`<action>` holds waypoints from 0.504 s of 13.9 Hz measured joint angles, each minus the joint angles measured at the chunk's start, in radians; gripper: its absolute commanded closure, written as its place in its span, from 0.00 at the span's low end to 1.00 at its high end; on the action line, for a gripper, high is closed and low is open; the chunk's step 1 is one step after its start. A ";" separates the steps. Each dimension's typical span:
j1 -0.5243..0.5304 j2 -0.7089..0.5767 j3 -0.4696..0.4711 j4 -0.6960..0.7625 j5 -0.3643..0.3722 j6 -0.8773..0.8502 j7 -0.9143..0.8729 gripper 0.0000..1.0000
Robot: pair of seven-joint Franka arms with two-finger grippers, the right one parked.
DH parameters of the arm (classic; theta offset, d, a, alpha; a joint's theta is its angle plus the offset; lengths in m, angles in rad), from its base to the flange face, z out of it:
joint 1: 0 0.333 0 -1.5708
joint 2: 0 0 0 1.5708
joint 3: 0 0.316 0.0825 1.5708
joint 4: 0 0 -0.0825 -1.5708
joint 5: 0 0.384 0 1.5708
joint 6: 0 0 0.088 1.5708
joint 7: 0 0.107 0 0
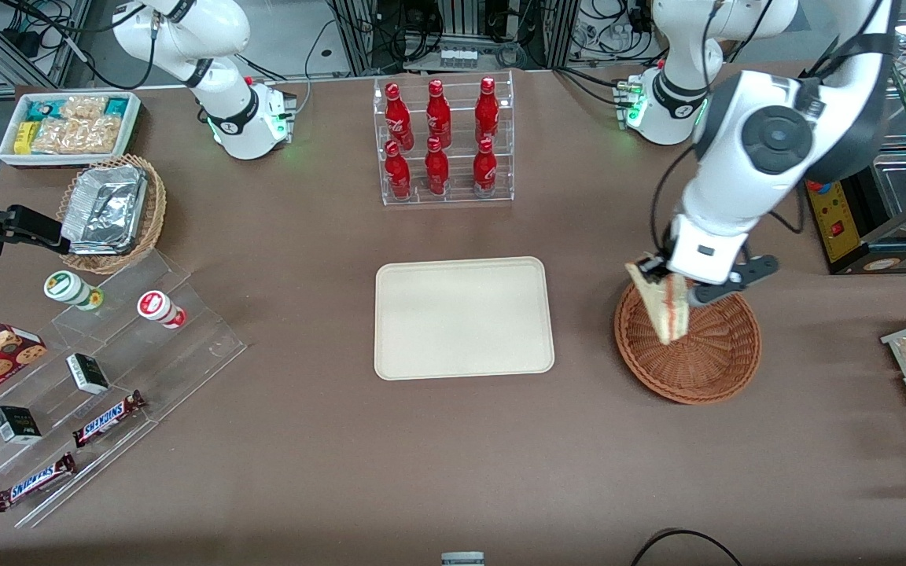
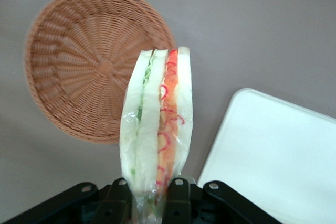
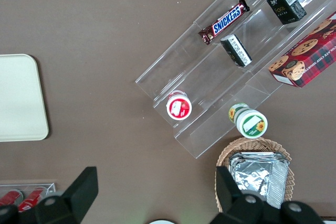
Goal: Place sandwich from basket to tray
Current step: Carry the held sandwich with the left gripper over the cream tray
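Claw (image 2: 149, 203) fingertips cut off; sandwich (image 2: 157, 129) seemingly clamped.

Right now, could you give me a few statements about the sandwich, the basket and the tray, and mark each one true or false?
1. The gripper has its jaws shut on the sandwich. True.
2. The sandwich lies flat in the basket. False: it hangs lifted above the basket, held by one end.
3. The tray has nothing on it. True.
4. The basket holds a second sandwich. False: the left wrist view shows only bare wicker inside.
5. The tray is nearer to the front camera than the rack of red bottles. True.
6. The sandwich is already over the tray. False: it is over the basket's edge, beside the tray.
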 measured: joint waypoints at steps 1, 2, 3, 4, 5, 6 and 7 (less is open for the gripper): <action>-0.035 0.021 -0.001 0.029 0.000 -0.011 -0.012 1.00; -0.071 0.043 -0.002 0.054 0.000 -0.016 -0.031 1.00; -0.107 0.069 -0.003 0.076 0.000 -0.016 -0.048 1.00; -0.142 0.098 -0.004 0.099 0.000 -0.016 -0.059 1.00; -0.175 0.130 -0.004 0.124 0.000 -0.016 -0.066 1.00; -0.205 0.165 -0.004 0.151 0.000 -0.016 -0.071 1.00; -0.229 0.199 -0.004 0.177 0.000 -0.015 -0.073 1.00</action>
